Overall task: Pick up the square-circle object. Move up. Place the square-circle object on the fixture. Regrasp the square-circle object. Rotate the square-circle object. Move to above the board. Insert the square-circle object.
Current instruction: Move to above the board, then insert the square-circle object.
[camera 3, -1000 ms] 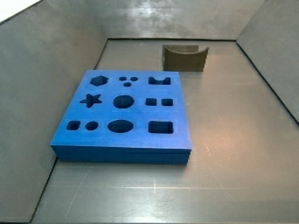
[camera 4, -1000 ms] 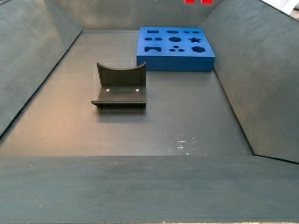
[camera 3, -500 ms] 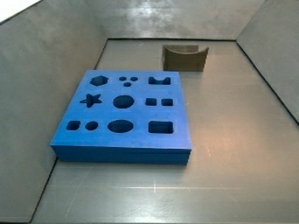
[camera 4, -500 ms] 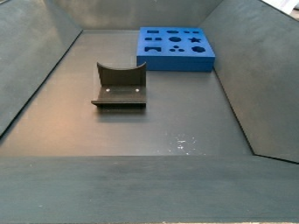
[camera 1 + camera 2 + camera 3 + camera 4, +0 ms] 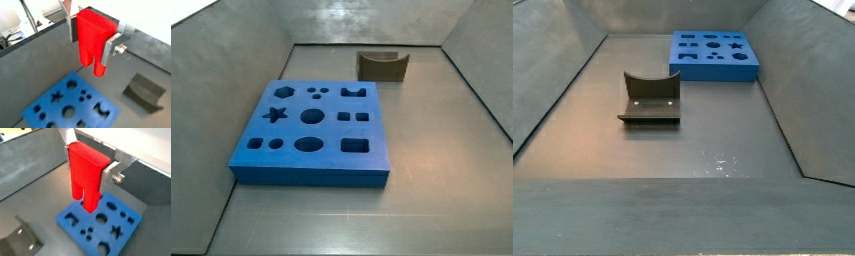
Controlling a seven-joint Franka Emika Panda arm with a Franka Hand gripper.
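In both wrist views my gripper is shut on the red square-circle object, whose two prongs hang down from between the silver fingers. Far below the prongs lies the blue board with its shaped holes. The dark fixture stands on the floor beside the board. In both side views the board and the fixture show, while the gripper and the red piece are out of frame.
Grey walls enclose the metal floor on all sides. The fixture stands near the back wall in a side view, apart from the board.
A patch of red at the upper edge of a side view one second ago is gone now. Board and fixture have not moved.
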